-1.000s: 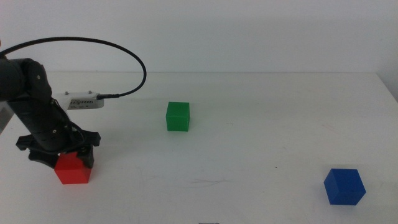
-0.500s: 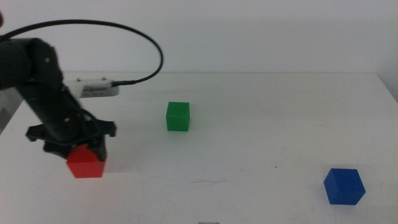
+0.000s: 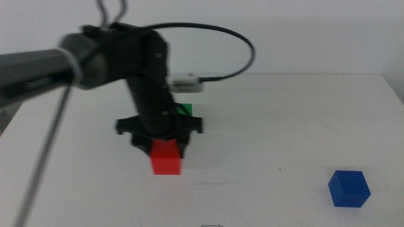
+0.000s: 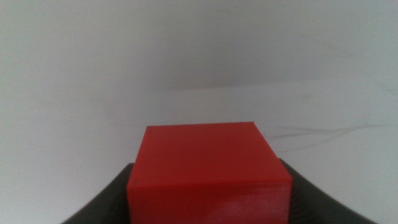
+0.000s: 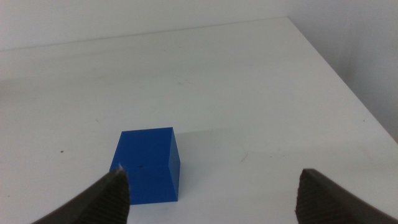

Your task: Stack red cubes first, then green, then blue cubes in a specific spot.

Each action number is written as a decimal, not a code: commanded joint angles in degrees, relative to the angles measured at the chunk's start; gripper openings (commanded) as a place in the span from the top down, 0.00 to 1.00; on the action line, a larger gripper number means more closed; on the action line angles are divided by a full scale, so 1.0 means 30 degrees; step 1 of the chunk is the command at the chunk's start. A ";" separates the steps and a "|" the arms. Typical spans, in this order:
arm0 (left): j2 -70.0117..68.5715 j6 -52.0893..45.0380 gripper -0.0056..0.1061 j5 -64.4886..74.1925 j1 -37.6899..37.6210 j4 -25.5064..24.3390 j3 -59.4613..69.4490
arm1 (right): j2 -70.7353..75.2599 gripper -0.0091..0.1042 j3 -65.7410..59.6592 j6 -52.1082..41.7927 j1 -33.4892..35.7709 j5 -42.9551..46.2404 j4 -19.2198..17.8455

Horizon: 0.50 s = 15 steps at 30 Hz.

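The left end effector (image 3: 165, 146) is clamped on the red cube (image 3: 166, 157), its two dark jaws pressed against the cube's opposite sides, and the cube hangs just below it over the white surface (image 3: 278, 120); whether the cube touches the surface cannot be told. The green cube (image 3: 185, 110) sits just behind this end effector, mostly hidden by the arm. The right end effector (image 5: 211, 186) waits with its jaws spread wide and nothing between them, the blue cube (image 5: 147, 165) resting on the surface close in front of one jaw.
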<state>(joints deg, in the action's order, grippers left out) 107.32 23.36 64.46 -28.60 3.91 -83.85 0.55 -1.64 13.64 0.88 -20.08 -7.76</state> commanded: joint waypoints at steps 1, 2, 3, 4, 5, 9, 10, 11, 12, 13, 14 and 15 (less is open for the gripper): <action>0.0034 0.0838 0.96 0.0533 -0.0812 0.0075 -0.1887 | 0.0442 0.17 0.0500 -0.0172 0.0062 0.1480 -0.0297; 0.0459 0.1100 0.96 0.0588 -0.1153 0.0075 -0.2432 | 0.0442 0.17 0.0500 -0.0172 0.0062 0.1480 -0.0297; 0.0780 0.1325 0.96 0.0613 -0.1495 0.0075 -0.2859 | 0.0442 0.17 0.0500 -0.0172 0.0062 0.1480 -0.0297; 0.1156 0.1620 0.96 0.0613 -0.1812 0.0075 -0.3343 | 0.0442 0.17 0.0500 -0.0172 0.0062 0.1480 -0.0297; 0.1512 0.1847 0.96 0.0613 -0.2094 0.0075 -0.3810 | 0.0442 0.17 0.0500 -0.0172 0.0062 0.1480 -0.0297; 0.2651 0.2260 0.96 0.0907 -0.2787 0.0111 -0.5361 | 0.0442 0.17 0.0500 -0.0172 0.0062 0.1480 -0.0297; 0.2864 0.2259 0.96 0.0950 -0.2867 0.0116 -0.5670 | 0.0442 0.17 0.0500 -0.0172 0.0062 0.1480 -0.0297; 0.3071 0.2259 0.96 0.1006 -0.2961 0.0315 -0.5958 | 0.0442 0.17 0.0500 -0.0172 0.0062 0.1480 -0.0297; 0.3283 0.2280 0.96 0.1033 -0.2984 0.0503 -0.6237 | 0.0442 0.17 0.0500 -0.0172 0.0062 0.1480 -0.0297; 0.3500 0.2280 0.96 0.1035 -0.3000 0.0692 -0.6393 | 0.0442 0.17 0.0500 -0.0172 0.0062 0.1480 -0.0297; 0.3641 0.2261 0.96 0.1016 -0.3067 0.0989 -0.6551 | 0.0442 0.17 0.0500 -0.0172 0.0062 0.1480 -0.0297; 0.3807 0.2261 0.96 0.0938 -0.3094 0.1053 -0.6670 | 0.0442 0.17 0.0500 -0.0172 0.0062 0.1480 -0.0297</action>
<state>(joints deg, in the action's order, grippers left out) 121.52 29.37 67.28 -37.46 5.43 -101.45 0.55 -1.64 13.64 0.88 -20.08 -7.76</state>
